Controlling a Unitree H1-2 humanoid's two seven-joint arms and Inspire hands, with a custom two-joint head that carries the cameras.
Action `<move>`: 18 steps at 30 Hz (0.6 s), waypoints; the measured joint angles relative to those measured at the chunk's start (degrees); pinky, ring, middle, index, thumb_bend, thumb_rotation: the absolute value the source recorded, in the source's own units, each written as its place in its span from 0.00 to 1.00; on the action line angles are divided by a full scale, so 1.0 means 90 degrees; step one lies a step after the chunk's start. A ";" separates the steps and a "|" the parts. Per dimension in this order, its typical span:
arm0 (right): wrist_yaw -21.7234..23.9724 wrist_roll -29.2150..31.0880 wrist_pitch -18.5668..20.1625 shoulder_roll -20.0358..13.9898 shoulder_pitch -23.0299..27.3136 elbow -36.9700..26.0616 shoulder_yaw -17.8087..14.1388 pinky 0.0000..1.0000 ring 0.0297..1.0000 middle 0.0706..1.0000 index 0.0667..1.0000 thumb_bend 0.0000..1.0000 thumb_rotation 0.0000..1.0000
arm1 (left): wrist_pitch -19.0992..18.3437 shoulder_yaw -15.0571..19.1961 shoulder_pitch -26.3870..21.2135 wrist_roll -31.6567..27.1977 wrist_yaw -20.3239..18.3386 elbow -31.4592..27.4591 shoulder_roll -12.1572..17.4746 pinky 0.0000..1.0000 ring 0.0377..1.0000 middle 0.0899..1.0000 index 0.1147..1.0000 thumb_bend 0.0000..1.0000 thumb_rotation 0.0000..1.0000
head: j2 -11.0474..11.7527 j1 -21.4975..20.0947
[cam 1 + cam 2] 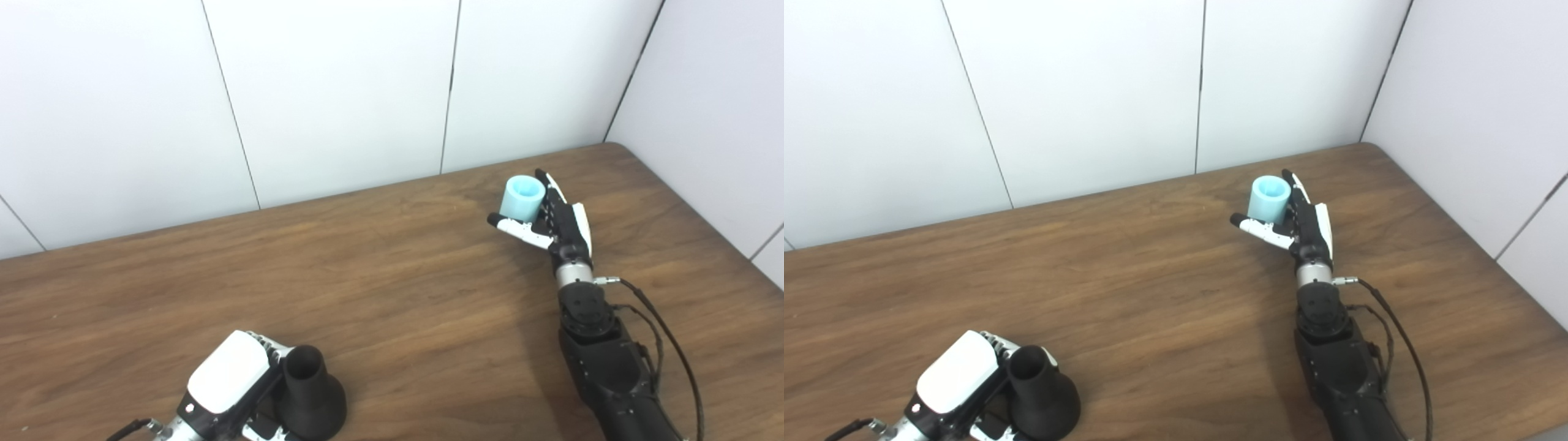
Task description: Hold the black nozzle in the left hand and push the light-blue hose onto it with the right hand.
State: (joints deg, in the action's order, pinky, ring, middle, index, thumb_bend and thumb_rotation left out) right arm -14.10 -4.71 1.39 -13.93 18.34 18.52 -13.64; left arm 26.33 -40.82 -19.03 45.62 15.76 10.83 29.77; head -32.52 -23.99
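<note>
two hands (229, 383) (560, 223) apart: left against black nozzle (309, 392), right holding light-blue hose (522, 197)

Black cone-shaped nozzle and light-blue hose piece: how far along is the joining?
Early. The left hand is against the black cone-shaped nozzle, which stands on the wooden table; whether it grips it is unclear. The right hand is holding up the short light-blue hose piece. Still left: grasping and lifting the nozzle, bringing them together, pushing the hose on.
</note>
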 measured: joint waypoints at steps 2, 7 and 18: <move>-0.0014 0.0081 -0.0005 0.0039 0.0012 0.0011 -0.0052 0.84 0.88 0.87 0.87 0.97 0.21 | 0.0000 0.0005 0.0009 0.0000 -0.0005 -0.0016 0.0006 0.11 0.13 0.16 0.42 0.52 0.04 | -0.0010 0.0000; -0.0132 0.0093 0.0006 0.0105 0.0050 0.0023 -0.0109 0.80 0.84 0.82 0.84 0.95 0.19 | 0.0001 0.0017 0.0018 -0.0004 -0.0009 -0.0022 0.0010 0.11 0.13 0.17 0.42 0.52 0.04 | -0.0010 0.0000; -0.0284 0.0157 0.0024 0.0150 0.0130 0.0112 -0.0196 0.77 0.81 0.80 0.82 0.93 0.18 | 0.0010 0.0062 0.0046 -0.0035 -0.0061 -0.0045 0.0010 0.12 0.14 0.18 0.42 0.52 0.04 | 0.0010 0.0000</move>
State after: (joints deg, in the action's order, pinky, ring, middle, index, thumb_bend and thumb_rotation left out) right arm -16.66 -3.29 1.61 -12.58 19.51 19.52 -15.41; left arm 26.42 -40.26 -18.61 45.31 15.22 10.42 29.86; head -32.43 -23.99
